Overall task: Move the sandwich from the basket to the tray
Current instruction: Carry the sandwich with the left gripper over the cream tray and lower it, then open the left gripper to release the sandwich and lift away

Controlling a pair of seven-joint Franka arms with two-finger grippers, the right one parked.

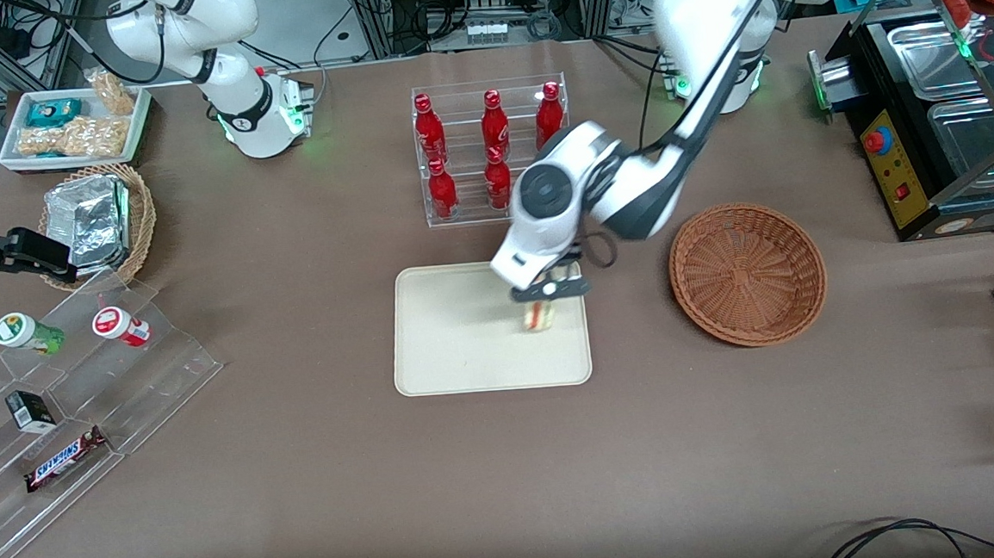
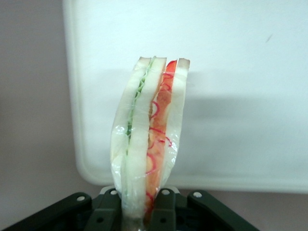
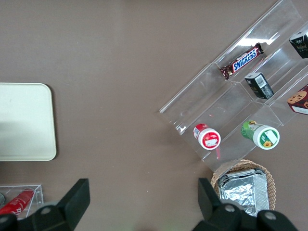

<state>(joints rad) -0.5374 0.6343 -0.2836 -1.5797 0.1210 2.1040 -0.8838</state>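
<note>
The table (image 1: pixel 319 480) was covered with a plain brown sheet that reached every visible edge. At its 12 o'clock side stood metal framing, cabling and the two arm bases. A clear rack of red bottles (image 1: pixel 489 150) stood near table centre. The tray (image 1: pixel 459 359) lay nearer the front camera than that rack. The basket (image 1: pixel 748 273) lay at the tray's 3 o'clock, apart from it, toward the working arm's end, with nothing in it.

The claw (image 1: pixel 549 291) hung over the tray's 2 o'clock corner region. Its fingers (image 2: pixel 163 211) were closed on the sandwich (image 2: pixel 147 139), which was held on edge in clear wrap, with green filling in one layer and red-orange in the other. In the front view the sandwich (image 1: pixel 538 315) appeared over the tray surface. Whether it touched the tray could not be determined.

Toward the parked arm's end stood a clear stepped display (image 1: pixel 81 399) holding snack items, a tan wicker basket of foil packets (image 1: pixel 101 221) and a white tray of snacks (image 1: pixel 73 128). A black appliance (image 1: pixel 928 132) at the working arm's end was cut off by the frame edge. The arm hid part of the bottle rack and the tray's rim. The lower end of the sandwich was hidden between the fingers.
</note>
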